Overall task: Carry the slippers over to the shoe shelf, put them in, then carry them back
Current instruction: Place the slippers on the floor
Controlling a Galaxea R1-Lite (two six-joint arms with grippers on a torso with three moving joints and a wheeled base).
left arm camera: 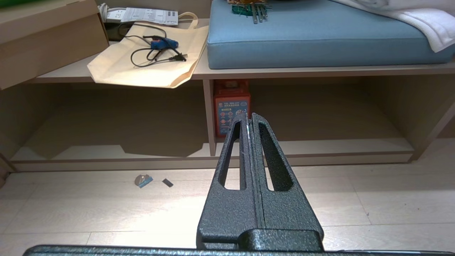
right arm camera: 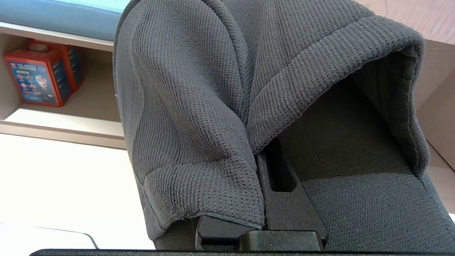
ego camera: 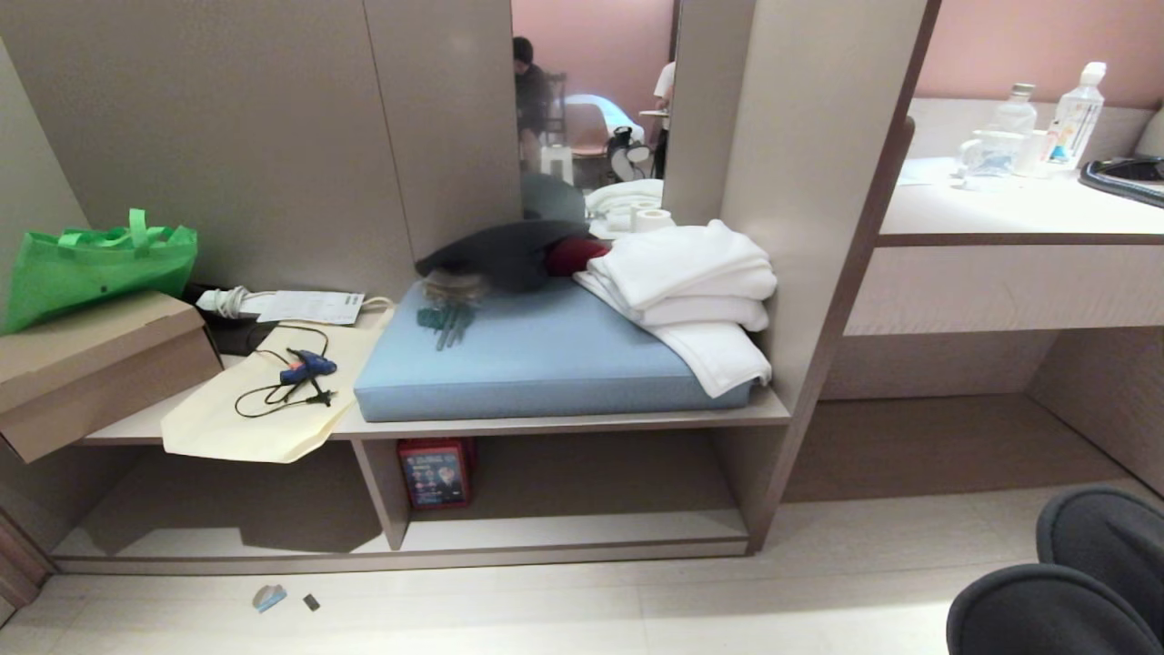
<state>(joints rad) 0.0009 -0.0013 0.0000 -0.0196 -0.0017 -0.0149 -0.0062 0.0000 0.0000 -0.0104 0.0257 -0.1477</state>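
Head view: slippers (ego camera: 1082, 582) hang just right of the shoe shelf (ego camera: 582, 532); carry them leftward and low. Left wrist view: left gripper (left arm camera: 249, 119), pressed together and empty, faces the shelf. Right wrist view: right gripper (right arm camera: 261, 167) pinches both slippers' uppers; maintain clamp until inside.

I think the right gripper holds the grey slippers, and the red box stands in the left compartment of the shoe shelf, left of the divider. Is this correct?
Not quite. The right gripper does hold the slippers, but the red box stands in the right compartment of the shoe shelf, just right of the upright divider. The head view shows it.
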